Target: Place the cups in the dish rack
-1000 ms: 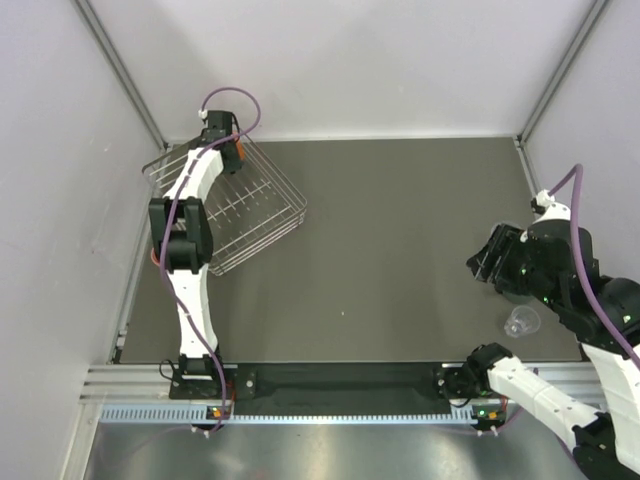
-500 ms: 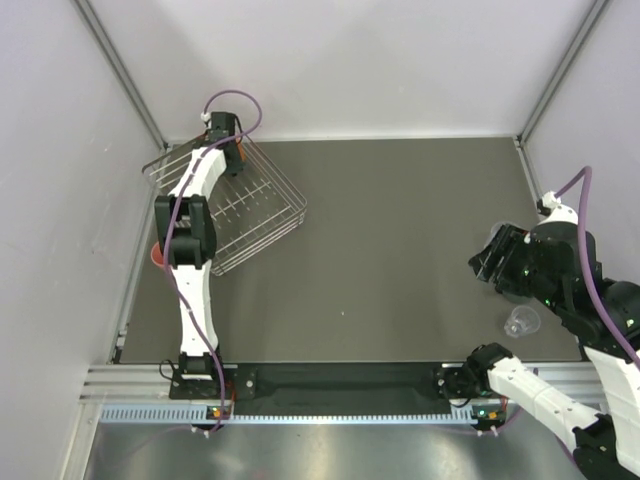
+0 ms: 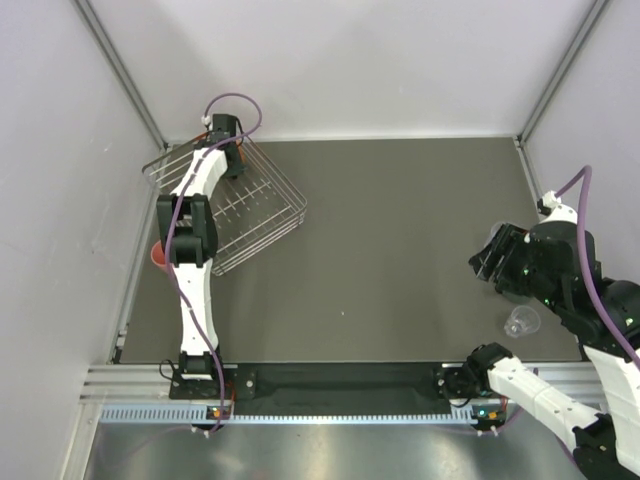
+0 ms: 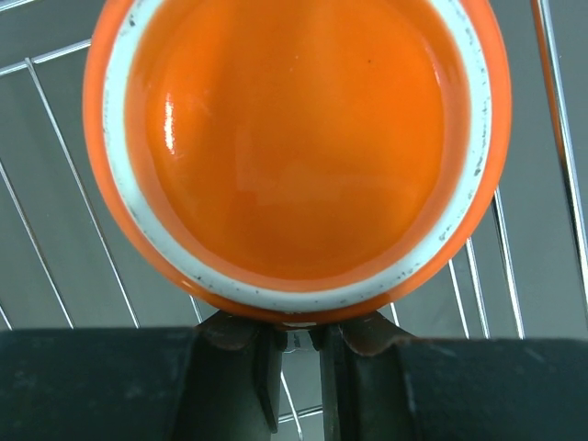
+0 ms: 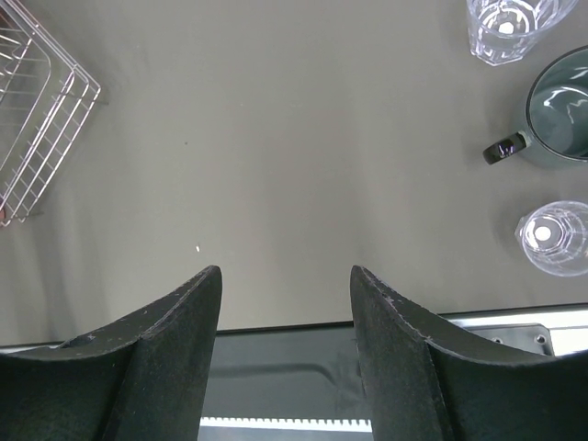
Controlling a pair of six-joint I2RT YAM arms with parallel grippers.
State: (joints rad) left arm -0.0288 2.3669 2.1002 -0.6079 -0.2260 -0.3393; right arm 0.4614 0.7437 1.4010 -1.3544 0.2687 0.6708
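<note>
Left claw (image 4: 296,338) gripping orange mug (image 4: 294,147), dish rack (image 3: 255,215) wires beneath

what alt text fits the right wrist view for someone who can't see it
The right gripper hangs open and empty over the grey table. At the right edge a dark grey cup with a handle sits between two clear tumblers, and a corner of the wire dish rack shows at upper left.

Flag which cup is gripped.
The bright orange mug, in the left tool over the silver wire dish rack; the dark grey mug and two clear tumblers stand free.
</note>
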